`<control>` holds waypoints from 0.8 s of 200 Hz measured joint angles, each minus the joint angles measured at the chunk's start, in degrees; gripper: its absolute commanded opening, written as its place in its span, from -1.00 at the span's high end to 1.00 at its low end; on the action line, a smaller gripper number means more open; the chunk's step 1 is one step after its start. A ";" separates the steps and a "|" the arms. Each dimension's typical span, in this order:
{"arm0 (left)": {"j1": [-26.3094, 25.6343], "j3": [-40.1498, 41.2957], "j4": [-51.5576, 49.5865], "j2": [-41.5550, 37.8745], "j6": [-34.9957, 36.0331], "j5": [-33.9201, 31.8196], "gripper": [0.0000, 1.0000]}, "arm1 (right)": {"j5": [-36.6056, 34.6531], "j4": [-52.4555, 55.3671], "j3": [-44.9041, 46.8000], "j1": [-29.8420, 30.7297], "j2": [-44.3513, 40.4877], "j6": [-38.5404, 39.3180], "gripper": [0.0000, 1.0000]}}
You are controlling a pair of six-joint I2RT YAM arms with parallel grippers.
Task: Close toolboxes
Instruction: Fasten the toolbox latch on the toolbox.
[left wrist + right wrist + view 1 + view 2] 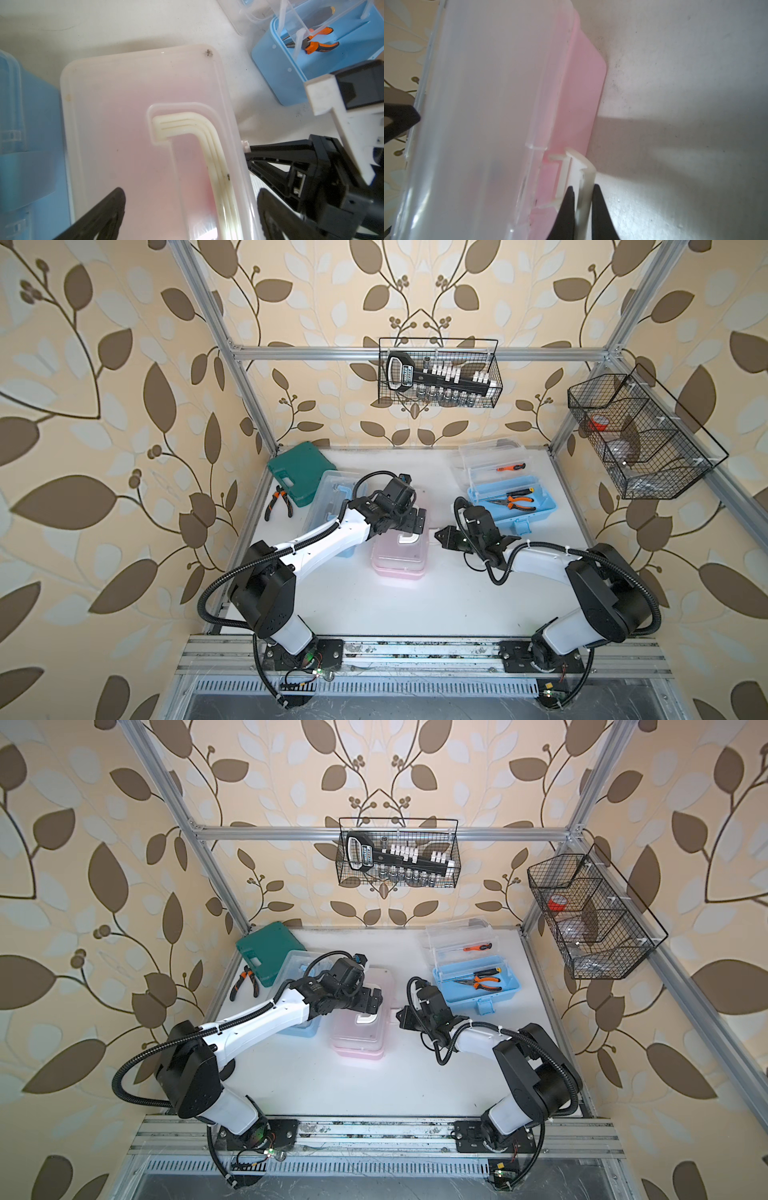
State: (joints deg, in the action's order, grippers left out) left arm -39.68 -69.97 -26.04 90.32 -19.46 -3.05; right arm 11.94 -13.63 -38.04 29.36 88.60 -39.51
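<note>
In both top views the left arm point(324, 537) covers most of the left blue toolbox point(328, 493) and the far end of the pink toolbox point(399, 560). The wrist views' edges cut off its white handle point(207, 145) and the white latch point(579, 166) pinched in the right gripper point(582, 189). What lies in the side wire basket point(648, 472) is too small to tell.
</note>
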 measured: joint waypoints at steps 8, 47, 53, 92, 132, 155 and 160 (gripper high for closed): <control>0.00 0.00 0.02 0.00 0.00 0.00 -0.98 | -0.26 0.46 -0.11 0.09 -0.26 0.11 0.77; 0.00 0.00 0.00 0.02 0.00 0.04 -0.98 | -2.08 3.85 -0.94 0.44 -2.38 0.98 0.77; 0.00 0.00 0.00 0.02 0.00 0.04 -0.98 | -2.38 4.48 -1.16 0.50 -2.64 1.18 0.77; 0.00 -0.02 0.37 0.20 0.00 0.04 -0.98 | -4.09 8.17 -3.34 1.42 -3.04 2.49 0.75; 0.00 -0.02 0.94 0.44 0.02 0.07 -0.98 | -6.67 10.99 -5.73 3.37 -3.26 3.85 0.69; 0.00 -0.07 1.36 0.70 0.07 0.50 -0.98 | -7.56 11.56 -6.49 4.17 -3.48 4.44 0.68; 0.00 -0.09 1.44 0.76 0.07 0.59 -0.98 | -7.78 11.74 -6.64 4.33 -3.52 4.57 0.68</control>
State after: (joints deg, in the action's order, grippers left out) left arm -39.68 -70.06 -24.60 91.09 -19.40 -2.46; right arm 4.16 -1.89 -44.69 33.69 85.08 -34.94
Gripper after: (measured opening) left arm 0.989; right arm 0.161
